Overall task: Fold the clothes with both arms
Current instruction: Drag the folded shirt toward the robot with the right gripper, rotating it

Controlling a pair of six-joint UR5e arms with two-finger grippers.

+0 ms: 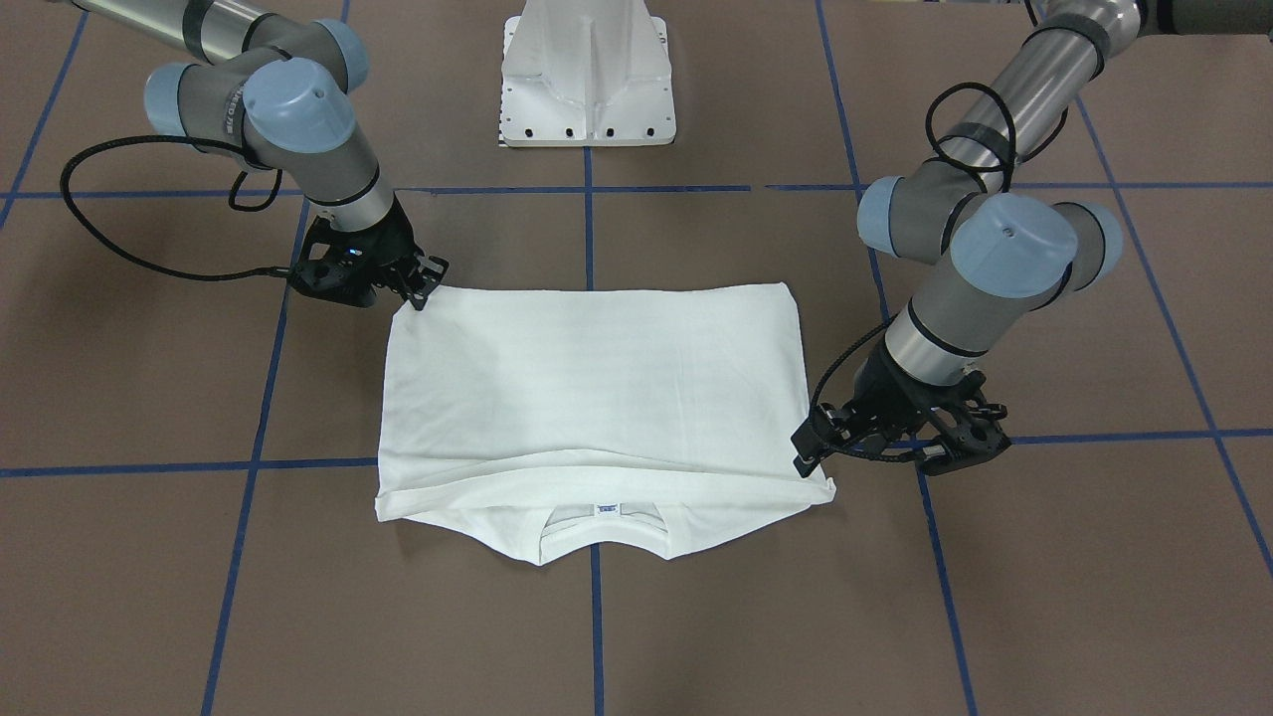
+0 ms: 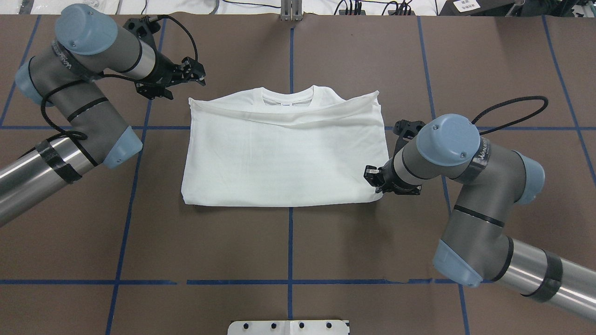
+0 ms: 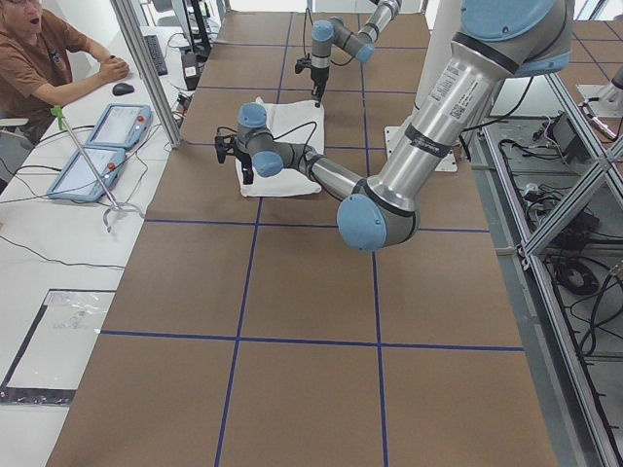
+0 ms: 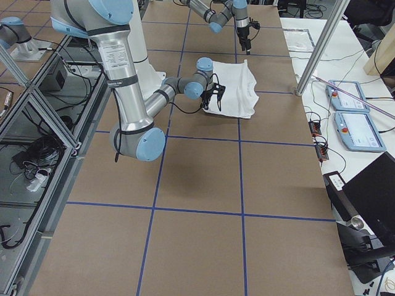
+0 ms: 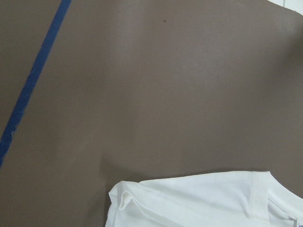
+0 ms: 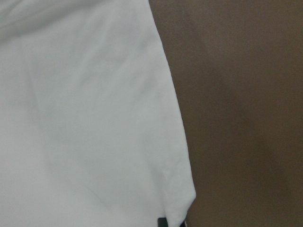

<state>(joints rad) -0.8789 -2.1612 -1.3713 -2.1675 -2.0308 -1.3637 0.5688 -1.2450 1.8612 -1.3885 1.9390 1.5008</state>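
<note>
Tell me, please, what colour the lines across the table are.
Blue lines on the brown table; clearest in the overhead exterior view.

Bright, even light from above. The white shirt [image 2: 284, 158] is nearly overexposed, its folds faint. Soft shadows edge it on the table [image 2: 326, 242]. Right wrist view looks blurred.

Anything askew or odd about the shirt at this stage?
Yes, mildly. The folded-over edge of the shirt near the collar is bowed rather than straight. It dips in the middle, its corner on the robot's right juts out further, and the collar and shoulders poke out beyond it. No damage visible.
</note>
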